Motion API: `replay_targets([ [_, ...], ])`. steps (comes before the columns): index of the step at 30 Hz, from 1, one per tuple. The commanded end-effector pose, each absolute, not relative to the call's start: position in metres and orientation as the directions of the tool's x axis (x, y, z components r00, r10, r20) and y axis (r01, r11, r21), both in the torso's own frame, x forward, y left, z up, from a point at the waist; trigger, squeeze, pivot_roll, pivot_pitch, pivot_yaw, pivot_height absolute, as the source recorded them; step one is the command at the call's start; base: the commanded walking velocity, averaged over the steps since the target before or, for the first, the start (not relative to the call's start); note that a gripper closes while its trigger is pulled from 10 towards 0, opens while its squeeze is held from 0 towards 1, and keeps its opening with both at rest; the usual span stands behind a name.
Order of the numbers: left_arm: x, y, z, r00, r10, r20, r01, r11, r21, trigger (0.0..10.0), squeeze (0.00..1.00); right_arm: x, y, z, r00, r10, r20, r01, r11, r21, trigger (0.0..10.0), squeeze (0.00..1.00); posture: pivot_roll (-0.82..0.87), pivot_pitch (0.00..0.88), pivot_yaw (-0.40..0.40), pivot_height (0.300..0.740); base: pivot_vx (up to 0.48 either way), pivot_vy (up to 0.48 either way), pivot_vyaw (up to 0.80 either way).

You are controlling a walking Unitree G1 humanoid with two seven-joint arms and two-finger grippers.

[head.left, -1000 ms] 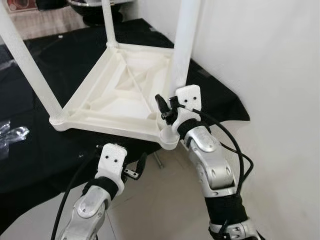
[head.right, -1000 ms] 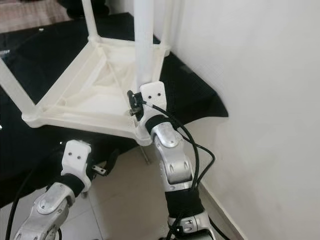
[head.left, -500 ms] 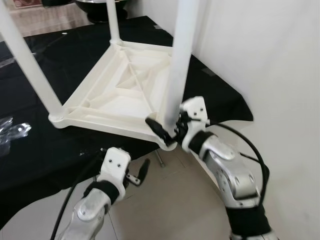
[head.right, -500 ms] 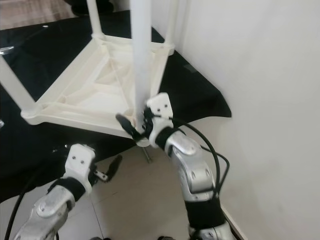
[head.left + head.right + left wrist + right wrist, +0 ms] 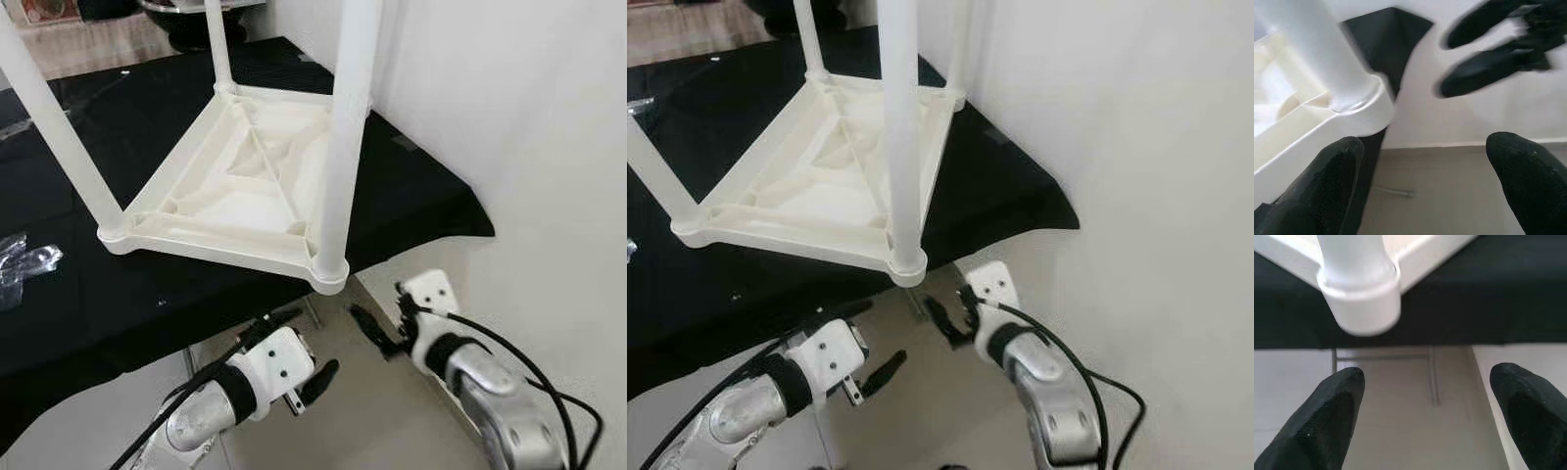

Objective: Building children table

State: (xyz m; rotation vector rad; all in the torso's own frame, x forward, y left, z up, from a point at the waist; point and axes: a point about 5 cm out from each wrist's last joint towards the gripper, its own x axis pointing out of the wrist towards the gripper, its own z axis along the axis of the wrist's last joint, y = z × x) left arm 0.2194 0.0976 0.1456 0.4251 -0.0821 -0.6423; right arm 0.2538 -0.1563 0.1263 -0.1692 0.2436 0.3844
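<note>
The right gripper [image 5: 377,333] is seen spread wide and empty, a little above work-surface height just off the near corner of the upturned white children's table [image 5: 235,186], which is laid on a black-draped work surface [image 5: 411,186] beside the wall. The near leg [image 5: 338,147] is found up and slightly to the left of that pincer, its long axis upright in its corner socket. The left gripper [image 5: 294,357] is also held wide with nothing in it, on the near left and a little farther off; the right arm is judged nearer. No brand or legible writing is made out.
</note>
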Motion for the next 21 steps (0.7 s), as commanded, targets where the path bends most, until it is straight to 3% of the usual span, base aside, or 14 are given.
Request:
replay_targets([
  [1, 0.226, 0.112, 0.136, 0.872, -0.48, -0.094, 0.479, 0.801, 0.359, 10.0, 0.0, 0.249, -0.155, 0.125, 0.904, 0.329, -0.272, -0.372, 0.92, -0.123, 10.0, 0.0, -0.06, 0.104, -0.028, 0.74, 0.0, 0.292, 0.0],
  [3, 0.234, 0.138, 0.131, 0.964, -0.25, -0.094, 0.266, 0.928, 0.262, 10.0, 0.0, 0.25, -0.158, 0.122, 0.926, 0.267, -0.266, -0.312, 0.94, -0.142, 10.0, 0.0, -0.05, 0.086, -0.03, 0.74, 0.0, 0.478, 0.0],
  [4, 0.234, 0.138, 0.131, 0.964, -0.25, -0.094, 0.266, 0.928, 0.262, 10.0, 0.0, 0.25, -0.158, 0.122, 0.926, 0.267, -0.266, -0.312, 0.94, -0.142, 10.0, 0.0, -0.05, 0.086, -0.03, 0.74, 0.0, 0.48, 0.0],
  [6, 0.232, 0.155, 0.126, 0.988, -0.112, -0.108, 0.133, 0.968, 0.211, 10.0, 0.0, 0.254, -0.163, 0.122, 0.945, 0.206, -0.253, -0.247, 0.959, -0.141, 10.0, 0.0, -0.05, 0.073, -0.036, 0.74, 0.0, 0.48, 0.0],
  [10, 0.225, 0.165, 0.118, 0.99, -0.031, -0.136, 0.057, 0.98, 0.192, 10.0, 0.0, 0.255, -0.164, 0.122, 0.956, 0.173, -0.238, -0.211, 0.967, -0.144, 10.0, 0.0, -0.04, 0.061, -0.043, 0.74, 0.0, 0.48, 0.0],
  [21, 0.234, 0.156, 0.119, 0.987, -0.11, -0.121, 0.132, 0.972, 0.195, 10.0, 0.0, 0.255, -0.139, 0.136, 0.932, 0.343, -0.116, -0.357, 0.925, -0.133, 10.0, 0.0, -0.04, 0.044, -0.023, 0.74, 0.0, 0.48, 0.0],
])
